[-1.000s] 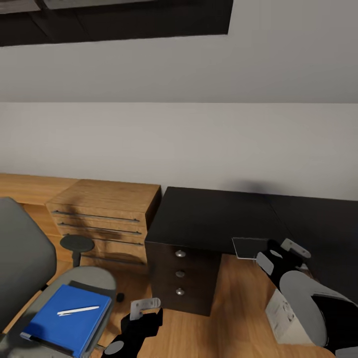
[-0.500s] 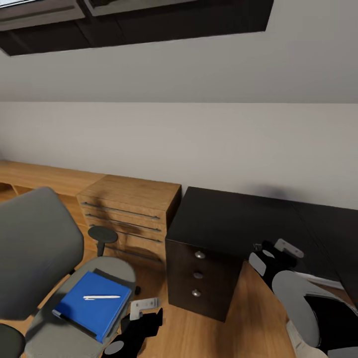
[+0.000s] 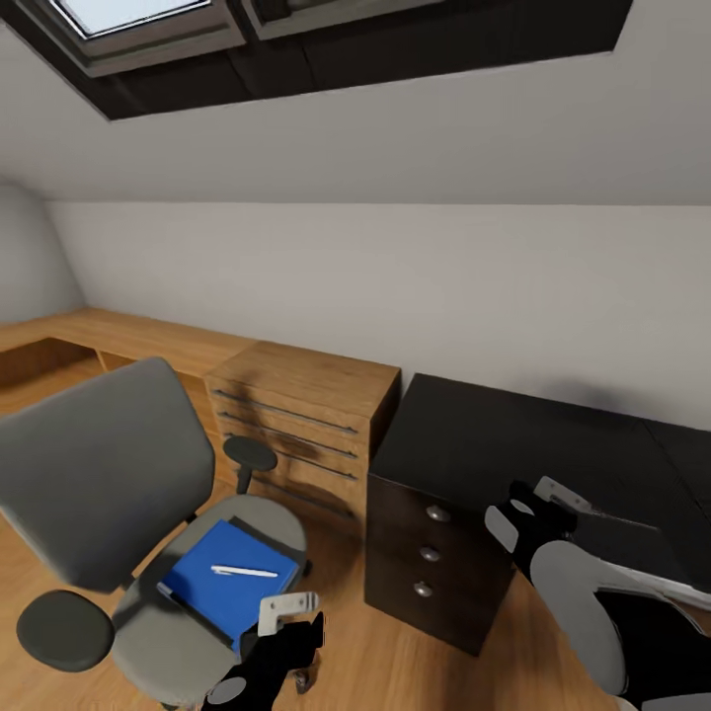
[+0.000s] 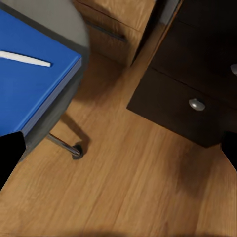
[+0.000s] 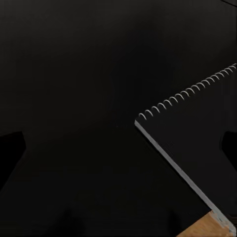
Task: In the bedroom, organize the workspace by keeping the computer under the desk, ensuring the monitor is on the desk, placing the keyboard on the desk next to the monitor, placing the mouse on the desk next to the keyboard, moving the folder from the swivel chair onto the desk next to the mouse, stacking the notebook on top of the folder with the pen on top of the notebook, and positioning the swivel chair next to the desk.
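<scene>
A grey swivel chair (image 3: 94, 474) stands on the floor left of the black desk (image 3: 494, 439). On its seat lies a blue folder (image 3: 222, 588) (image 4: 24, 94) with a white pen (image 3: 244, 571) (image 4: 24, 58) on top. A black spiral notebook (image 5: 197, 148) (image 3: 632, 543) lies flat on the desk. My left gripper (image 3: 291, 627) hangs open over the floor beside the seat's front edge, holding nothing. Above the desk, right by the notebook's corner, my right gripper (image 3: 538, 504) is open and empty.
The desk's drawer unit (image 3: 425, 558) with three round knobs faces me. A wooden drawer chest (image 3: 296, 425) stands against the wall between chair and desk. A low wooden bench (image 3: 118, 336) runs along the left wall. A chair caster (image 4: 75, 151) rests on the wood floor.
The whole view has swung left, bringing the skylight and more of the chair into the picture. Both arms keep about the same pose in the picture.
</scene>
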Motion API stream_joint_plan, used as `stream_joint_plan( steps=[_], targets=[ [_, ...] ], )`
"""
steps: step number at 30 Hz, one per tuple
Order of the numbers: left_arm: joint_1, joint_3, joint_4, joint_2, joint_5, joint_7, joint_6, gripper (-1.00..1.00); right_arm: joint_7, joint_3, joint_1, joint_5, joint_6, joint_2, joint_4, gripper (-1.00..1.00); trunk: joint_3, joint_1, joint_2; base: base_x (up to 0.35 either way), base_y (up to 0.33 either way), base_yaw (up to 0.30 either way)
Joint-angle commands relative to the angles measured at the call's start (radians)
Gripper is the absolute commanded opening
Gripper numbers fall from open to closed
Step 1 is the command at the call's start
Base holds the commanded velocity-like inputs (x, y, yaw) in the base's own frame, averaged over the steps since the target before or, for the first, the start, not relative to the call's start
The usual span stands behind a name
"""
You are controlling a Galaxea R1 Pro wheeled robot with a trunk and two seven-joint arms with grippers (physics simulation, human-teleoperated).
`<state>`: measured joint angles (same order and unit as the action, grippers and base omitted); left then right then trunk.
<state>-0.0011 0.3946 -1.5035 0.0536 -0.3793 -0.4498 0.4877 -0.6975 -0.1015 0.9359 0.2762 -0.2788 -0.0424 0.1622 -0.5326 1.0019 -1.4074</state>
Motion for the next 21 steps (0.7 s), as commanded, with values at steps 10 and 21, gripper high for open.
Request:
stream_joint_plan(
  steps=[10,21],
  targets=[
    [0.000,0.001,0.010,0.000,-0.009,-0.009,0.000,1.00,0.001,-0.006,0.000,-0.002,-0.005,0.001,-0.001,1.00,-0.001,0.000,-0.001,0.000,0.000,0.279],
    [0.000,0.001,0.011,0.000,-0.008,-0.009,0.000,1.00,0.001,-0.006,-0.028,-0.035,-0.012,0.046,0.018,1.00,-0.001,0.000,-0.001,0.000,0.000,0.279]
  ],
)
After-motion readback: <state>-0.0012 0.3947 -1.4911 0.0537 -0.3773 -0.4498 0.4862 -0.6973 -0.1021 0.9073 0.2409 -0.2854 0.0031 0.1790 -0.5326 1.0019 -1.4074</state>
